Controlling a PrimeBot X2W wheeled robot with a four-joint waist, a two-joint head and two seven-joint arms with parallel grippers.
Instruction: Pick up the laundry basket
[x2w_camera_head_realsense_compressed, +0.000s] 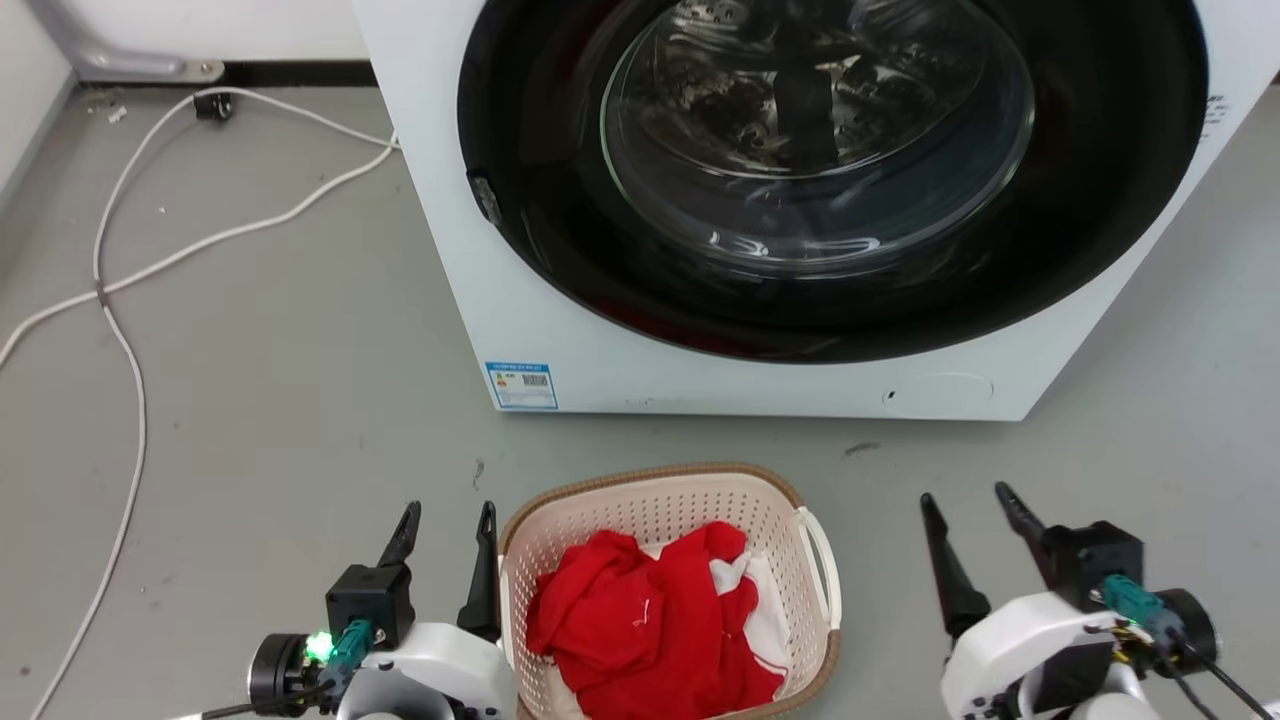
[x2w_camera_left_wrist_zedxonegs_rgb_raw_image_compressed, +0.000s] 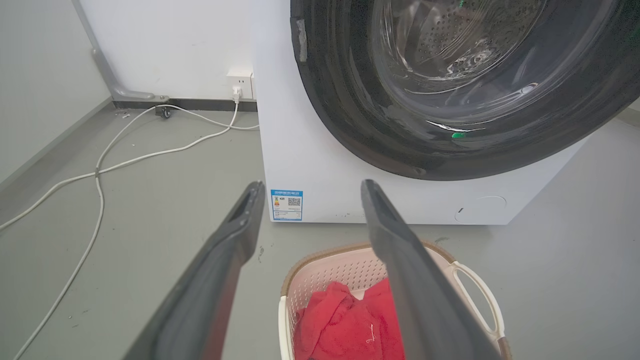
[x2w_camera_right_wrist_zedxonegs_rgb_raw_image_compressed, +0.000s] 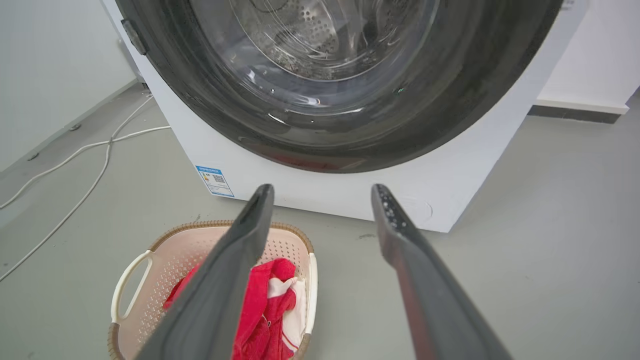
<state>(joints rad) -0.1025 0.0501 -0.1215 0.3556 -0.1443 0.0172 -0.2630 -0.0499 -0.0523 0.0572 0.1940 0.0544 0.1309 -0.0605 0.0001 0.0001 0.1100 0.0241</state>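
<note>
The laundry basket (x2w_camera_head_realsense_compressed: 655, 500) (x2w_camera_left_wrist_zedxonegs_rgb_raw_image_compressed: 325, 267) (x2w_camera_right_wrist_zedxonegs_rgb_raw_image_compressed: 165, 260) stands on the grey floor in front of the washing machine, cream-white and perforated, with a brown rim and white side handles. Red and white clothes (x2w_camera_head_realsense_compressed: 650, 620) lie inside it. My left gripper (x2w_camera_head_realsense_compressed: 450, 520) (x2w_camera_left_wrist_zedxonegs_rgb_raw_image_compressed: 310, 187) is open just left of the basket, its inner finger close beside the basket's left wall. My right gripper (x2w_camera_head_realsense_compressed: 965, 500) (x2w_camera_right_wrist_zedxonegs_rgb_raw_image_compressed: 325, 190) is open to the basket's right, a clear gap away from the right handle (x2w_camera_head_realsense_compressed: 822, 565). Neither gripper holds anything.
A white washing machine (x2w_camera_head_realsense_compressed: 560, 300) with a big dark round door (x2w_camera_head_realsense_compressed: 830, 170) stands right behind the basket. White cables (x2w_camera_head_realsense_compressed: 130, 360) trail over the floor at the left, toward a wall socket (x2w_camera_left_wrist_zedxonegs_rgb_raw_image_compressed: 239, 82). Open floor lies on the right.
</note>
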